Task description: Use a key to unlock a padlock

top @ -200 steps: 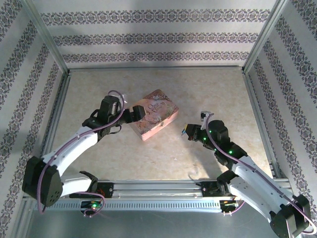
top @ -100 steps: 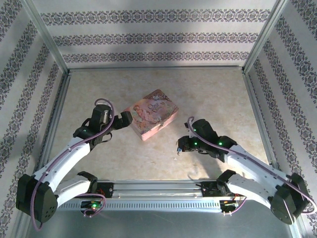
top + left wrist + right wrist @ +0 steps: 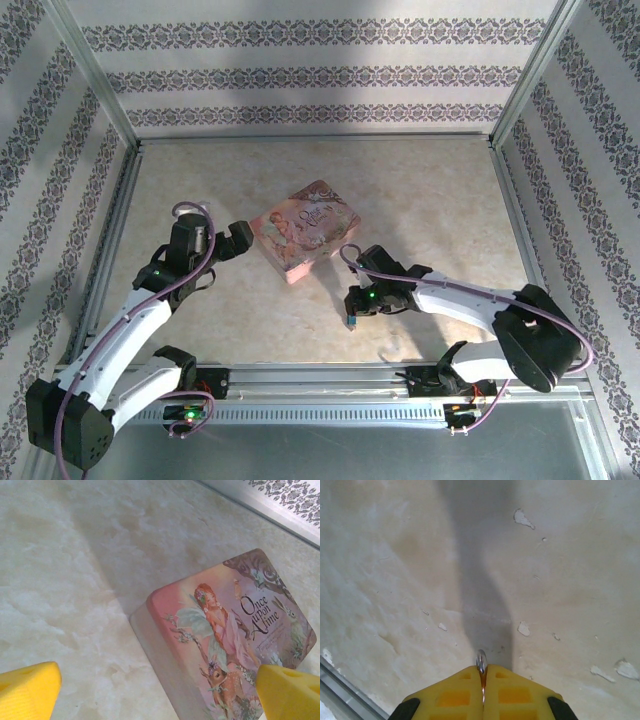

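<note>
Left gripper [image 3: 242, 240] gapes beside the tin [image 3: 305, 230]; right gripper [image 3: 353, 315] pinches the padlock [image 3: 481, 661] above bare tabletop [image 3: 420, 190].

Glossy, smooth tin [image 3: 225, 630]; matt, pitted table [image 3: 395, 555]; shiny metal loop [image 3: 481, 661].

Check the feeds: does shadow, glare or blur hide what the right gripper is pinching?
Right wrist: a dark shadow band runs down the table to the shut right gripper; the metal loop between its pads glints but is sharp, too little showing to identify. Left wrist: tin sharp, print readable, soft shadow alongside. Top external: even light, no glare.
</note>
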You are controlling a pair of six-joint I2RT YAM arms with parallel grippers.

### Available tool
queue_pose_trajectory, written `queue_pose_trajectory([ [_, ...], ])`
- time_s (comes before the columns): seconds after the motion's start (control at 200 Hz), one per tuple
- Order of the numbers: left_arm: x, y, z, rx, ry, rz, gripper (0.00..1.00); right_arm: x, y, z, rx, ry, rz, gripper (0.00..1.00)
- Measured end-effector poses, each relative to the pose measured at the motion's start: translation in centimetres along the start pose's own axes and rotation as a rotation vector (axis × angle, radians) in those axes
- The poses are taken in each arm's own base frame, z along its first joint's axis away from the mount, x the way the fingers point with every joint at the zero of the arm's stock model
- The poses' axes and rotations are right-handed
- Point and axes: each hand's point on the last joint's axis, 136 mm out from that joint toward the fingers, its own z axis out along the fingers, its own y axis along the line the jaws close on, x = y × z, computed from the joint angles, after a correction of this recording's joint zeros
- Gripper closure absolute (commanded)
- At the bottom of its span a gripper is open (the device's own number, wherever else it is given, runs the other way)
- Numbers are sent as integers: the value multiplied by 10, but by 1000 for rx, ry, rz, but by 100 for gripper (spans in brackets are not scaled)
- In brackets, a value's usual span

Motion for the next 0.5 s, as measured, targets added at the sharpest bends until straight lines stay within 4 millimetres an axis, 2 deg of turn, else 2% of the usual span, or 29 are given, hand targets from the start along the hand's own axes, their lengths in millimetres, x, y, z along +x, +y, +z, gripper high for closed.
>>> queue_pose_trajectory([
  [0.355, 1, 9, 0, -34, 5, 5, 1, -4, 2, 5, -11, -7, -15, 72],
  [0.5, -2, 13, -4, -52, -11, 10, 1, -11, 5, -7, -14, -38, -28, 66],
])
